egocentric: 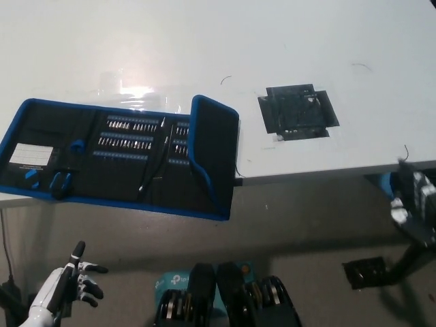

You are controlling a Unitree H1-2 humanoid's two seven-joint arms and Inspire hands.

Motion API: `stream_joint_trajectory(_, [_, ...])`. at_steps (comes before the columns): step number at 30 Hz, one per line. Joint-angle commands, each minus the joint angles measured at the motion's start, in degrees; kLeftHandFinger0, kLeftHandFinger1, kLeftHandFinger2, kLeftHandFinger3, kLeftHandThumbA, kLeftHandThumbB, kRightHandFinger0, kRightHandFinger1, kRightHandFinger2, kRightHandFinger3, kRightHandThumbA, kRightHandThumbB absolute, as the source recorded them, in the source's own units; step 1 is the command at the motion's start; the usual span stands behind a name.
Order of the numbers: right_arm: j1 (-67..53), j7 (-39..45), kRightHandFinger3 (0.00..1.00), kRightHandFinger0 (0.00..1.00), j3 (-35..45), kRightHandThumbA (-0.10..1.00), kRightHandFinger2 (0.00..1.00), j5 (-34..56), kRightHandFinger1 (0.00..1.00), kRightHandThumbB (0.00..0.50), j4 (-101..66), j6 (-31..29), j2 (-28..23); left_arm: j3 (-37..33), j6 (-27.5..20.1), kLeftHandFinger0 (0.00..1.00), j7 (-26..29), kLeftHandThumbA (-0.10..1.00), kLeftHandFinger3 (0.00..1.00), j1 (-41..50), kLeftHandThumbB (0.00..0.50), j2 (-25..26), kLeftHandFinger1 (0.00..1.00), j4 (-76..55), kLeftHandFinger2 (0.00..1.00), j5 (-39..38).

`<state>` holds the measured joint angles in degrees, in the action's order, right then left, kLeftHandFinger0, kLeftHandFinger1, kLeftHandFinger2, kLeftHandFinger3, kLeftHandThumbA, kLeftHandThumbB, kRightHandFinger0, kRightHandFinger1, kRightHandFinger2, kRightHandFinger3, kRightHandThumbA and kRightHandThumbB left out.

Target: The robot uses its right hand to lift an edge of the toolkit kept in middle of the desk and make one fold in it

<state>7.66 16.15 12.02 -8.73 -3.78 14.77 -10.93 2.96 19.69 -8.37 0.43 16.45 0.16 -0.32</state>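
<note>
your main worry at this moment was the half-made fold: the long black fabric toolkit with blue piping (119, 157) lay open across the front of the white desk (272, 41), its near edge overhanging the desk front, and only its right end flap (216, 146) stood up, tilted and unsupported. nothing held it. the black right hand (413, 201) was far off at the picture's right edge, below the desk line, blurred, so you could not tell whether its fingers were apart or together, and it gripped nothing you could see. in my judgement that flap could either drop flat over the bit rows and finish the fold, or spring back open, since stiff padded fabric tends to relax toward where it was creased; if it fell back, the task would count as not done. a second risk was the overhang: a careless push on the flap could drag the whole kit off the edge. the white left hand (68, 283) rested low at the lower left, fingers spread and empty (well clear of the kit). by count you had one toolkit, one raised flap, one square patch of black tape (298, 111) on the desk, one white card (30, 154) in the kit's left pocket, and two robot hands.
</note>
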Motion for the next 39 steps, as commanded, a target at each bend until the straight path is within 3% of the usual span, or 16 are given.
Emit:
stream_joint_trajectory(1, [-2.12, -8.82, 1.0, 1.0, 6.93, 0.06, 1.0, 6.95, 1.0, 0.204, 10.63, -21.48, 1.17, 0.73, -1.06, 0.4, 0.88, 1.0, 0.5, -0.23, 0.5, 0.28, 0.38, -0.6, 0.28, 0.37])
stream_joint_trajectory(2, [-2.3, -8.83, 1.0, 1.0, 7.63, 0.05, 1.0, 7.78, 1.0, 0.208, 11.31, -21.63, 1.5, 0.73, -1.06, 0.4, 0.94, 1.0, 0.49, -0.03, 0.5, 0.2, 0.38, -0.73, 0.28, 0.4])
stream_joint_trajectory(4, [-2.7, -9.57, 1.0, 0.9, 8.99, 0.11, 1.0, 8.55, 1.0, 0.23, 13.74, -23.14, 1.98, 0.88, -1.13, 0.39, 1.04, 1.0, 0.49, 0.17, 0.5, 0.04, 0.37, -0.82, 0.3, 0.3])
stream_joint_trajectory(7, [-2.8, -10.01, 1.0, 0.79, 10.6, 0.05, 1.0, 9.56, 0.97, 0.219, 16.12, -24.37, 2.56, 1.0, -1.5, 0.38, 0.95, 1.0, 0.49, 0.3, 0.5, -0.09, 0.38, -0.57, 0.29, 0.1])
stream_joint_trajectory(8, [-2.78, -10.08, 1.0, 0.76, 11.0, 0.04, 1.0, 9.8, 0.93, 0.217, 17.01, -25.0, 2.66, 0.94, -1.52, 0.39, 0.88, 1.0, 0.5, 0.34, 0.5, -0.04, 0.38, -0.62, 0.29, 0.17])
stream_joint_trajectory(9, [-2.9, -10.57, 1.0, 0.65, 11.29, -0.02, 1.0, 9.64, 0.86, 0.202, 18.17, -26.2, 2.7, 0.98, -1.31, 0.4, 0.98, 1.0, 0.5, 0.47, 0.5, -0.15, 0.39, -0.74, 0.31, 0.19])
stream_joint_trajectory(13, [-3.49, -12.44, 1.0, 0.49, 11.81, -0.02, 0.88, 8.45, 0.73, 0.214, 20.43, -27.49, 3.45, 0.84, -1.15, 0.4, 0.9, 1.0, 0.5, 0.54, 0.5, -0.06, 0.4, -0.61, 0.31, 0.47])
stream_joint_trajectory(15, [-3.68, -13.45, 1.0, 0.46, 11.56, 0.01, 0.8, 7.39, 0.66, 0.233, 19.56, -26.32, 4.33, 1.12, -1.91, 0.37, 0.63, 1.0, 0.5, 0.6, 0.5, 0.42, 0.36, -0.46, 0.29, 0.27])
stream_joint_trajectory(19, [-3.87, -14.52, 0.97, 0.42, 10.02, 0.04, 0.7, 4.76, 0.55, 0.25, 20.36, -28.0, 3.65, 1.14, -2.09, 0.36, 0.68, 1.0, 0.49, 0.52, 0.5, 0.45, 0.36, -0.36, 0.28, 0.4])
stream_joint_trajectory(25, [-4.87, -16.72, 0.94, 0.37, 8.17, 0.06, 0.64, 2.09, 0.44, 0.269, 19.57, -30.07, 2.8, 1.22, -2.01, 0.38, 0.46, 1.0, 0.51, 0.83, 0.5, 0.38, 0.37, -1.2, 0.29, 0.23])
stream_joint_trajectory(32, [-4.63, -18.46, 0.93, 0.36, 6.91, 0.05, 0.62, 2.18, 0.42, 0.26, 19.98, -31.83, 1.99, 1.17, -1.53, 0.39, 0.74, 1.0, 0.49, 0.53, 0.5, 0.22, 0.4, -0.93, 0.29, 0.54])
stream_joint_trajectory(39, [-4.65, -19.21, 0.97, 0.39, 5.46, 0.09, 0.67, 1.93, 0.48, 0.252, 19.28, -30.16, 1.05, 1.4, -1.7, 0.37, 0.89, 1.0, 0.49, 0.52, 0.5, -0.07, 0.38, -0.73, 0.29, 0.3])
